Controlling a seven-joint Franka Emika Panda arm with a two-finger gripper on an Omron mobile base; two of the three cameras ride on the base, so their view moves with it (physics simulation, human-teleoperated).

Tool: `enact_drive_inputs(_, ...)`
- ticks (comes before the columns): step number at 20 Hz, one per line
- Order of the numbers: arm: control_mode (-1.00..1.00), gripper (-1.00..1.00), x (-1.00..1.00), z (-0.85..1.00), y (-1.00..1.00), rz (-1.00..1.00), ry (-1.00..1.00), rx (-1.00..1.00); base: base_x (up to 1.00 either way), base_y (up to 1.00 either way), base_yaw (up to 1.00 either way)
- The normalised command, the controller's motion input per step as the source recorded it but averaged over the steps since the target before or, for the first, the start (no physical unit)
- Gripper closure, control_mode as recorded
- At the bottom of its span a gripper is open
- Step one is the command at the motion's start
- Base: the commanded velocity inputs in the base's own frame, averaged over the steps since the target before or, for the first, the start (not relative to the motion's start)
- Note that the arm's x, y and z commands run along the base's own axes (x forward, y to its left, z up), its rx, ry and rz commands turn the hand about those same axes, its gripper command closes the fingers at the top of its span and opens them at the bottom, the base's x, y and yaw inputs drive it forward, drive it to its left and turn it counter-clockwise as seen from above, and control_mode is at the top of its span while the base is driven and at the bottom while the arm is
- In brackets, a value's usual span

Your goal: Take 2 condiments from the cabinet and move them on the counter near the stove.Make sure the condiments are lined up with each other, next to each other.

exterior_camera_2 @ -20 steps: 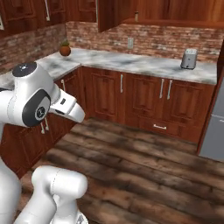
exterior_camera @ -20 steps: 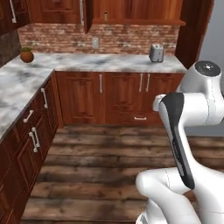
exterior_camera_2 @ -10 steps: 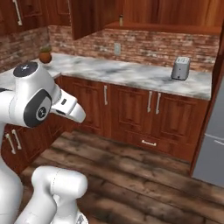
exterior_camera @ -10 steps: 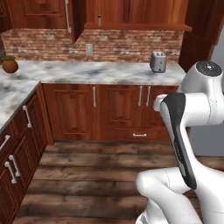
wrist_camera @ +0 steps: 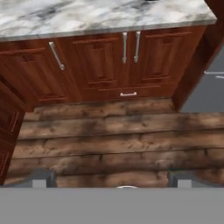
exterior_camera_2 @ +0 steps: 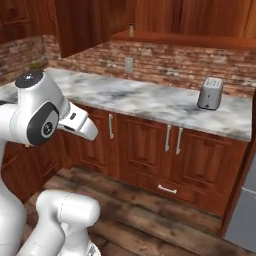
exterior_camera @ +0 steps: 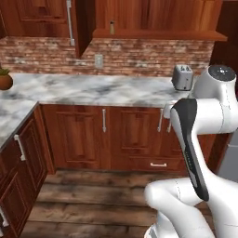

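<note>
A small brownish condiment bottle (exterior_camera: pixel 111 27) (exterior_camera_2: pixel 131 30) stands on the plank shelf of the open wall cabinet (exterior_camera: pixel 153 33) (exterior_camera_2: pixel 180 39); it is too small to tell which condiment it is. Below runs the marble counter (exterior_camera: pixel 93 88) (exterior_camera_2: pixel 145 100) (wrist_camera: pixel 87 17). The stove is out of view. My gripper (wrist_camera: pixel 111 179) is open and holds nothing. It points down at the wooden floor in front of the base cabinets, far below the shelf. Its dark fingertips (wrist_camera: pixel 41 177) stand wide apart.
A steel toaster (exterior_camera: pixel 182 77) (exterior_camera_2: pixel 210 93) sits on the counter's right part, and a potted plant (exterior_camera: pixel 4 80) at its far left. The cabinet's door (exterior_camera: pixel 82 23) hangs open. A grey appliance (wrist_camera: pixel 205 83) (exterior_camera_2: pixel 242 215) stands right of the base cabinets.
The whole picture has shifted: the base has driven and turned, so the counter, toaster and open cabinet now sit closer and more central. The arm keeps its pose and the gripper stays open.
</note>
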Motion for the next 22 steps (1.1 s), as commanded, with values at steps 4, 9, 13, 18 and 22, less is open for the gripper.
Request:
enact_drive_inputs(4, 1.00, -1.00, 0.00, 0.00, 0.00, 0.00, 0.00, 0.00, 1.00, 0.19, 0.06)
enact_drive_inputs(9, 1.00, -1.00, 0.00, 0.00, 0.00, 0.00, 0.00, 0.00, 1.00, 0.25, 0.02)
enact_drive_inputs(13, 1.00, -1.00, 0.00, 0.00, 0.00, 0.00, 0.00, 0.00, 1.00, 0.22, 0.00)
enact_drive_inputs(18, 1.00, -1.00, 0.00, 0.00, 0.00, 0.00, 0.00, 0.00, 0.85, 0.13, 0.00)
enact_drive_inputs(22, 1.00, -1.00, 0.00, 0.00, 0.00, 0.00, 0.00, 0.00, 0.65, 0.00, 0.00)
